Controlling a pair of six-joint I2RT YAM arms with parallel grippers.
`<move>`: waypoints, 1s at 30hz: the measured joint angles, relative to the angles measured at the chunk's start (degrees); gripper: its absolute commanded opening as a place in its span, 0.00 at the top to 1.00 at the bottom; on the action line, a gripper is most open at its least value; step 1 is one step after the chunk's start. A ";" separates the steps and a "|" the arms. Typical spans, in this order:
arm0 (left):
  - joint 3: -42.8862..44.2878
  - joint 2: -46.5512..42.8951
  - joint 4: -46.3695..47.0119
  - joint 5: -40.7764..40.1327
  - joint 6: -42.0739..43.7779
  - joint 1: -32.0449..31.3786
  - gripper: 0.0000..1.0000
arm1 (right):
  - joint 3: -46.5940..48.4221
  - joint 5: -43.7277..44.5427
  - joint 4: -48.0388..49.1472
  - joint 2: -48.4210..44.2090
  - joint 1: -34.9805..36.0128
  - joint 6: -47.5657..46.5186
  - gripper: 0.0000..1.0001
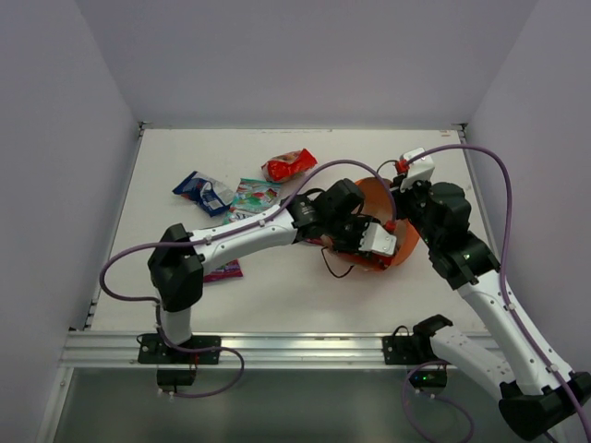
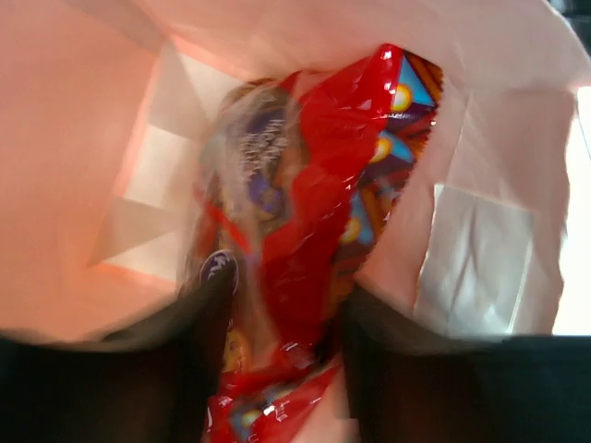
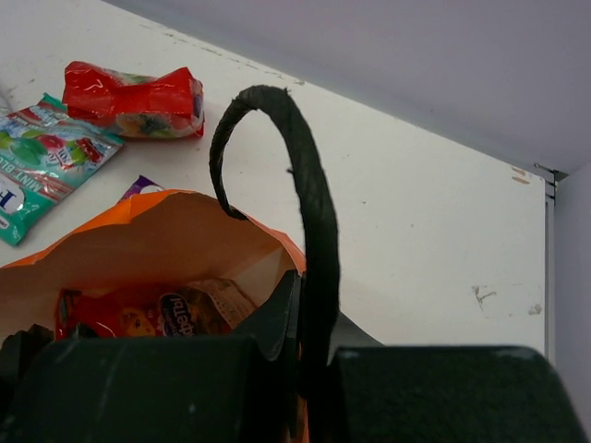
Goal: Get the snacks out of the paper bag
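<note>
The left hand point(image 2: 277, 369) is inside the bright orange paper bag point(image 1: 406, 245), which rests right of the middle of the white table point(image 1: 277, 295). Its fingers point(image 2: 208, 351) sit on both sides of the big shiny red packet point(image 2: 323, 185). I cannot tell if they squeeze it. The right hand point(image 3: 314, 369) is clenched on the bag's rim. A small red packet point(image 1: 289, 164), a blue packet point(image 1: 203, 192) and a teal packet point(image 1: 254, 196) lie far left.

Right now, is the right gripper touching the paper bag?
Touching. The right wrist view shows the right gripper shut on the paper bag at its rim, the cord handle rising between its fingers.
</note>
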 measured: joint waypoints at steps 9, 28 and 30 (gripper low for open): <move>2.10 1.57 -1.40 -0.31 1.18 0.02 1.00 | 0.00 0.20 0.00 0.02 0.00 0.00 1.00; 4.02 -24.79 12.63 -12.22 -8.85 -0.02 1.00 | 0.00 2.14 -0.35 2.05 -0.28 0.13 1.00; 3.56 -26.60 16.20 -16.76 -9.73 0.00 1.00 | 0.00 2.71 -0.35 2.40 -0.26 0.24 1.00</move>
